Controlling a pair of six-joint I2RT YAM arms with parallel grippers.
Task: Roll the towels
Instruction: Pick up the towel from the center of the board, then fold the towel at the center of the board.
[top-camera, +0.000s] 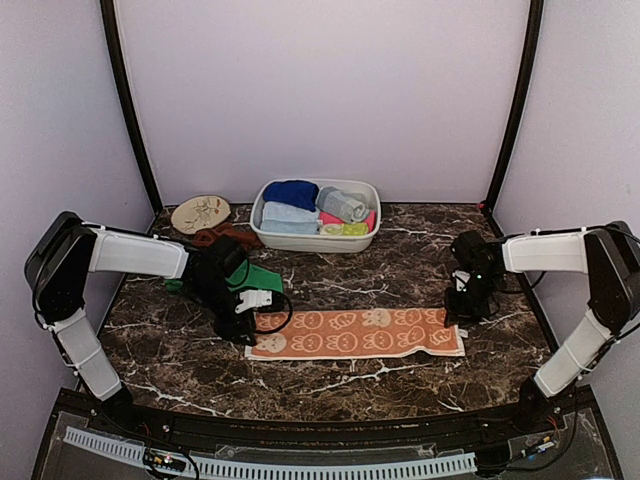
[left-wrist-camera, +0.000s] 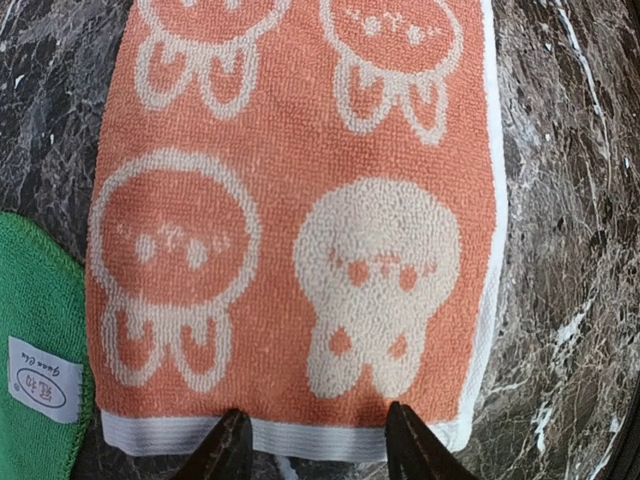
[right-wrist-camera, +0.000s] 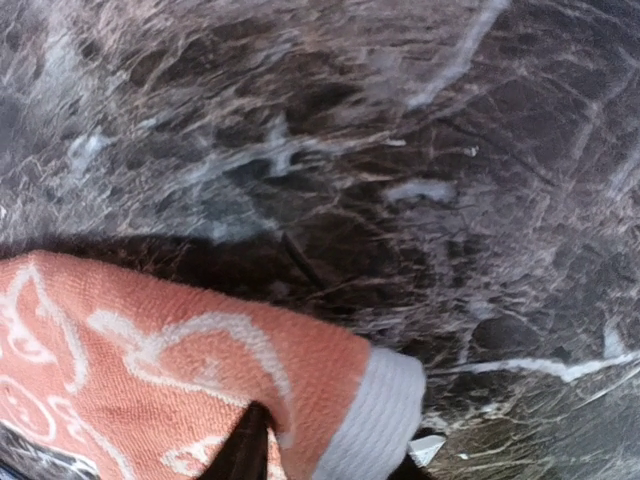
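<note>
The orange towel (top-camera: 355, 333) is lying flat on the dark marbled tabletop (top-camera: 400, 270), stretched sideways toward the near side with its cream prints facing up. The left claw (left-wrist-camera: 315, 440) is hovering at the towel's left end with its fingers (left-wrist-camera: 228, 452) spread apart. The tips are sitting right at the white hem (left-wrist-camera: 150, 432), and nothing is pinched between them. The right claw (top-camera: 466, 308) is standing over the opposite end, where the towel's corner is lifting off the tabletop in a bunched fold between its fingers. The wrist view is blurring there, and I cannot tell whether the fingers are pinching the cloth or only flanking it. The green towel (top-camera: 258, 277) is lying just behind the orange towel's left end, partly under the left arm, its white tag (left-wrist-camera: 45, 380) showing just beside the orange edge. The brown towel (top-camera: 225, 237) is sitting crumpled farther back, just beside the left front corner of the white basin (top-camera: 316, 247). The basin is holding rolled cloths in blue, grey, pink and yellow. A round tan disc (top-camera: 200, 213) is resting at the back left.
</note>
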